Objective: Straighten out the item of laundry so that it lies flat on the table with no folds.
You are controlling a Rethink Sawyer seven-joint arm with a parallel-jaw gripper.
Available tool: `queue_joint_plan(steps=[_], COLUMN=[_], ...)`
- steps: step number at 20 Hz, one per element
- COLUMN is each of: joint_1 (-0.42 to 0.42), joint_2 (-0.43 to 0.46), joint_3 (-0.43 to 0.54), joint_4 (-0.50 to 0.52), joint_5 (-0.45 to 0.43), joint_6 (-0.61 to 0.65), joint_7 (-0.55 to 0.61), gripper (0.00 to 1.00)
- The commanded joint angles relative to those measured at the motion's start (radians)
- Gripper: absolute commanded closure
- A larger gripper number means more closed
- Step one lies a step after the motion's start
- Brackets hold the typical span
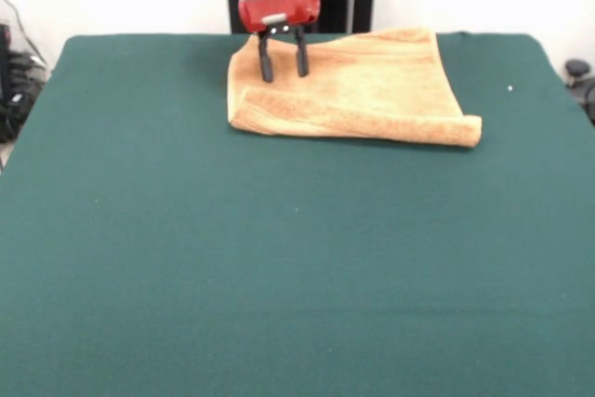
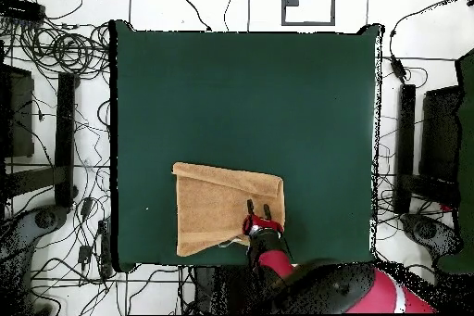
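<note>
So the orange-tan towel [image 1: 358,86] is sitting at the far side of the green desk [image 1: 279,258], a bit right of centre in the front view, and most of the desk in front of it is just bare felt. It's not flat: the near edge is a thick rolled-looking fold running from left to right, ending in a rounded corner on the right. The far edge looks a little wavy, right up by the far edge of the desk.

The red and black claw [image 1: 283,66] hangs over the towel's far-left corner, its two dark fingers [image 1: 266,62] spread apart with a clear gap between them and nothing clamped. The tips are down at the cloth, but I can't tell if they touch it.

In the overhead view the towel [image 2: 218,206] lies near the arm's edge of the desk [image 2: 241,90], with the claw [image 2: 258,209] over one corner of it.
</note>
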Motion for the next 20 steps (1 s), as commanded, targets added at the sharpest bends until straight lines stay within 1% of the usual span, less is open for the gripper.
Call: queue_joint_plan(steps=[1,5,9,16,18,20], joint_1=[0.009,0.014,0.028,0.052,0.055,0.056], joint_2=[0.090,0.095,0.105,0.143,0.139,0.125], joint_3=[0.147,0.140,0.121,0.081,0.076,0.073], joint_4=[-0.188,-0.189,-0.192,-0.143,-0.129,-0.123], joint_5=[-0.010,0.003,0.041,0.175,0.186,0.177], joint_6=[0.038,0.018,-0.039,-0.242,-0.253,-0.239], joint_7=[0.111,0.100,0.078,0.048,0.057,0.067], gripper=[0.00,0.00,0.00,0.00,0.00,0.00])
